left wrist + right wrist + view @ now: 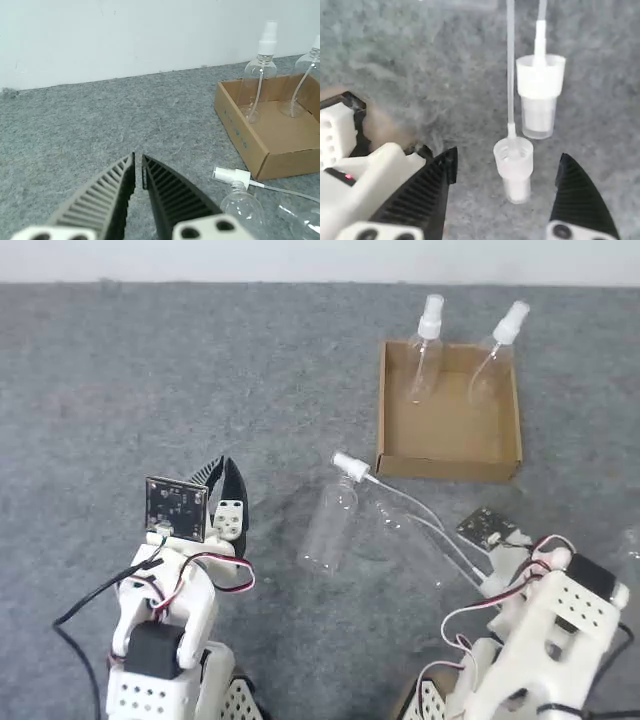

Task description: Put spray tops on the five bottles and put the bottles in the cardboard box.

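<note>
Lying bottle [328, 525] rests on its side near the middle of the desk [150, 370], neck toward the far edge. A spray top [350, 464] lies at that neck; whether it is seated cannot be told. A second clear bottle [300, 220] appears to lie just beside the first, on the side of the right edge. Thin dip tubes run over the surface from there toward the right arm [545, 625].

The cardboard box [447, 468] sits toward the far right corner, close to the far edge and apart from the right edge. The first capped bottle [424, 360] and the second capped bottle [492, 365] stand upright against its far wall, side by side.

A wide stretch of felt lies between the left fingers [138, 158] and the far edge. A narrower strip separates the box from the lying bottle.

The left fingers hover about midway between the near and far edges, left of centre. They are all but closed, tips a slit apart, and grip nothing. The lying bottle is beside them toward the right edge, not touching.

The right fingers [508, 157] are spread wide near the near right corner and grip nothing. The near spray top [512, 172] lies on the felt between them, touching neither. The far spray top [540, 95] lies just beyond the tips.

The desk is covered in grey felt. A white wall [125, 35] rises at the far edge.
</note>
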Controlling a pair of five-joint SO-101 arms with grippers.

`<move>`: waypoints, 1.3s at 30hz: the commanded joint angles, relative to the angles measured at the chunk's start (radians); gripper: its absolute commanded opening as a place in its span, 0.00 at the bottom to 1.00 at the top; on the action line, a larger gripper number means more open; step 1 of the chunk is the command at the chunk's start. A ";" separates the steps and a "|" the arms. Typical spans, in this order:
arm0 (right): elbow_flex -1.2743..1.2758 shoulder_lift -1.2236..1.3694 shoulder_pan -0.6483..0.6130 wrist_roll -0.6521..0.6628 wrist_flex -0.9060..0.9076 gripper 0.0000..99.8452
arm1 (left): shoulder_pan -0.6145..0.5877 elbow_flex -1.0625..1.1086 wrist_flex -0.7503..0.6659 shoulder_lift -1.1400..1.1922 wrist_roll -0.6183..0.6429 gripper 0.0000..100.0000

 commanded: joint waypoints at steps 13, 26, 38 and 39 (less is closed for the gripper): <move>0.138 -0.027 0.016 0.011 -0.173 0.08 | 0.003 0.007 -0.031 -0.012 -0.002 0.01; -0.180 -0.021 0.008 -0.253 -0.160 0.04 | 0.005 0.008 -0.031 -0.012 -0.002 0.01; -0.465 -0.021 -0.280 -0.500 0.035 0.04 | -0.005 0.010 -0.054 -0.012 -0.002 0.01; -0.502 -0.021 -0.334 -0.545 0.053 0.04 | -0.005 0.010 -0.054 -0.012 -0.003 0.01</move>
